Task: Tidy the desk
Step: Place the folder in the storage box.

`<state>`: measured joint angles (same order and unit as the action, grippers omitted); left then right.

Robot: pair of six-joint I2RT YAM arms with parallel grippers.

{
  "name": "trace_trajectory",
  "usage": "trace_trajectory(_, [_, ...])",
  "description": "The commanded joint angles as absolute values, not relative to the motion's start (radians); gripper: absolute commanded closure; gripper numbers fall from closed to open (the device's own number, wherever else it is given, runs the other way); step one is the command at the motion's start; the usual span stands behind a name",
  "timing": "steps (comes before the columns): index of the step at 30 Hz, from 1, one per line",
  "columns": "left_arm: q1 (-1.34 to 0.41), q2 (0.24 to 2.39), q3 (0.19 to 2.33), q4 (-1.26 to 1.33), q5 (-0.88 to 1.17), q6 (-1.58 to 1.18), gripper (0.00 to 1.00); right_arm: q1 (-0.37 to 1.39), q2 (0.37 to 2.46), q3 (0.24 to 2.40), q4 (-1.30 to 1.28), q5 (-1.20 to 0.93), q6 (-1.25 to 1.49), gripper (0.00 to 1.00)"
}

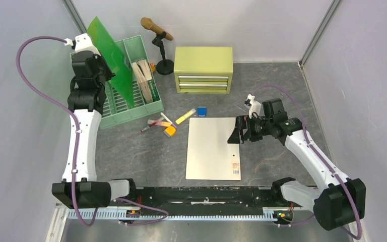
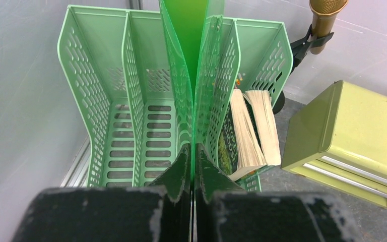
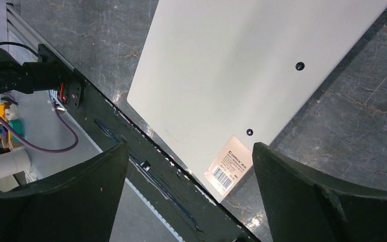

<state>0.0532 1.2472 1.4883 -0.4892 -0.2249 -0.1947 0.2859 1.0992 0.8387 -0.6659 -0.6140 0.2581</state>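
Note:
The dark grey desk holds a green file rack at the back left. My left gripper hangs over the rack, shut on an edge of a translucent green folder that stands tilted above the middle slots. In the left wrist view the folder runs edge-on from the shut gripper down between the rack's dividers. A white folder lies flat at centre. My right gripper hovers open over its right edge; the right wrist view shows the gripper above the white folder, holding nothing.
Two books stand in the rack's right slot. A microphone on a stand and a yellow-green two-drawer cabinet sit at the back. Pens, a yellow highlighter, a blue eraser and an orange item lie scattered near the white folder.

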Motion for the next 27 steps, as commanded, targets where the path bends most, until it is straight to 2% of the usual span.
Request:
trace_trajectory(1, [0.05,1.259,1.543,-0.345,-0.187,-0.138,0.98,0.284,1.108,0.851,-0.64,-0.632,0.259,0.01])
trace_trajectory(8, [0.05,1.27,1.516,-0.264,-0.092,-0.111,0.98,0.284,1.119,0.853,-0.64,-0.634,0.255,0.01])
trace_trajectory(27, [0.05,1.272,1.398,-0.169,-0.045,-0.03,0.98,0.284,1.14,0.864,-0.649,-0.628,0.242,0.01])
